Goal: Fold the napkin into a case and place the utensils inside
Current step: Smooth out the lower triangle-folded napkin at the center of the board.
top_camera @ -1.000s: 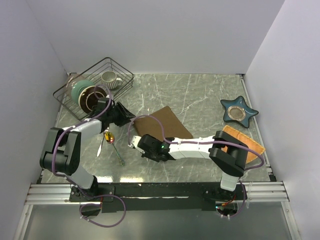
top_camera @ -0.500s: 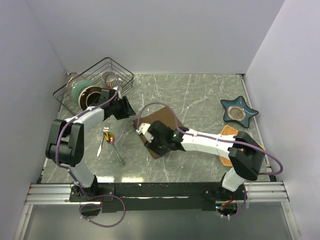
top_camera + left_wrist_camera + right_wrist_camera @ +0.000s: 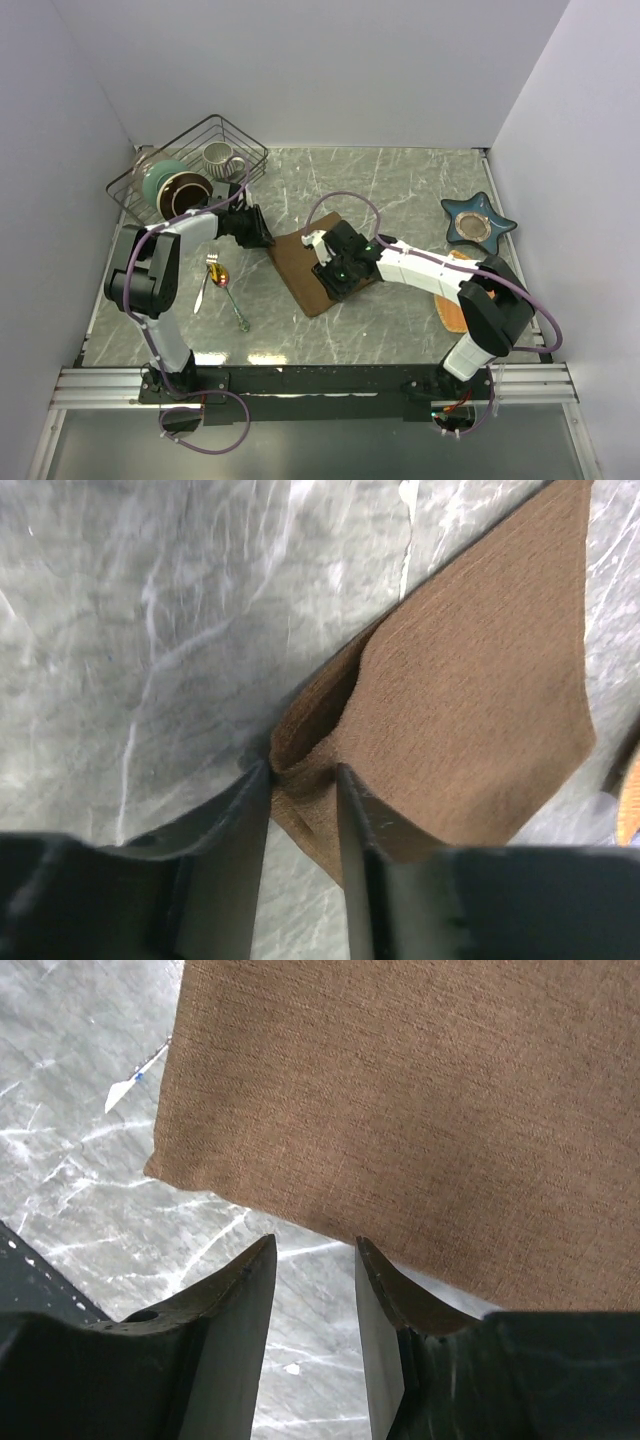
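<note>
Left gripper: the left gripper [image 3: 303, 780] is closing on a corner of the napkin [image 3: 470, 710]. The cloth bunches up between its two fingers [image 3: 248, 815] and touches both.
Right gripper: the right gripper [image 3: 315, 1245] is released, with bare table [image 3: 90, 1150] showing in the gap between its jaws. It hovers low, just short of the napkin's edge.
Napkin: it lies flat on the table straight ahead of the right gripper's fingertips and spans the space between the two grippers. At the pinched corner two layers part slightly, so it looks folded once. It is not yet a narrow pocket.
Utensils: the utensils [image 3: 220, 278] lie together on the table beside the left gripper, toward the arm bases. They are apart from the cloth and nothing is inside it.
Step in hand: probably the next fold, with the left gripper carrying the corner across while the right one steadies the cloth.
Doing it well: check that both layers are in the pinch, since from the left wrist I cannot tell whether the lower one is caught. Lift only enough to clear the table, then carry the corner over in a low arc so the edges meet squarely.
Right gripper's part: press on the cloth along the fold line so it does not slide.
Watch for: dragging the whole napkin, or closing off the end meant for the utensils.
</note>
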`<control>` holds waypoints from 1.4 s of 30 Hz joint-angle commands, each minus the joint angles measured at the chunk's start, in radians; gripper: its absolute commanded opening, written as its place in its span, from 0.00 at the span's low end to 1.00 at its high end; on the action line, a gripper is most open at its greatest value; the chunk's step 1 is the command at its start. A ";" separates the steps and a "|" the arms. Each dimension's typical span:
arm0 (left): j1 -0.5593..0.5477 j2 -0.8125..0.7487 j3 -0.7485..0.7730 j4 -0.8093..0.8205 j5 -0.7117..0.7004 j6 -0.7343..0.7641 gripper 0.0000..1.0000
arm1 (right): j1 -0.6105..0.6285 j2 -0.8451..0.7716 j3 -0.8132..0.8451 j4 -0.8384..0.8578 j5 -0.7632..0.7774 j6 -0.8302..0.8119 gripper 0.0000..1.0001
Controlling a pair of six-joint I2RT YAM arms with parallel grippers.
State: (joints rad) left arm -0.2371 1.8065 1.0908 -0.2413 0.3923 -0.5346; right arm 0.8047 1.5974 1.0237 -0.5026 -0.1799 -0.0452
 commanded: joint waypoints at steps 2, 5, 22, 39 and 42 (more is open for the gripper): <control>-0.004 -0.021 0.044 -0.024 0.045 0.001 0.22 | -0.027 -0.042 0.019 -0.016 -0.039 -0.005 0.45; -0.004 -0.056 0.043 -0.042 0.049 -0.002 0.08 | -0.029 -0.043 0.026 -0.013 -0.038 -0.013 0.45; -0.002 -0.084 -0.008 -0.081 0.011 0.001 0.17 | -0.030 -0.030 0.047 -0.010 -0.059 -0.016 0.45; 0.022 -0.032 0.001 -0.020 -0.003 -0.038 0.46 | -0.001 -0.001 0.078 0.033 -0.133 0.013 0.45; 0.022 -0.010 0.014 -0.023 0.003 -0.042 0.41 | 0.014 0.009 0.085 0.041 -0.139 0.015 0.45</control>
State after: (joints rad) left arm -0.2153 1.7660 1.0679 -0.2897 0.3920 -0.5480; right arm 0.7929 1.5967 1.0550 -0.4980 -0.2928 -0.0422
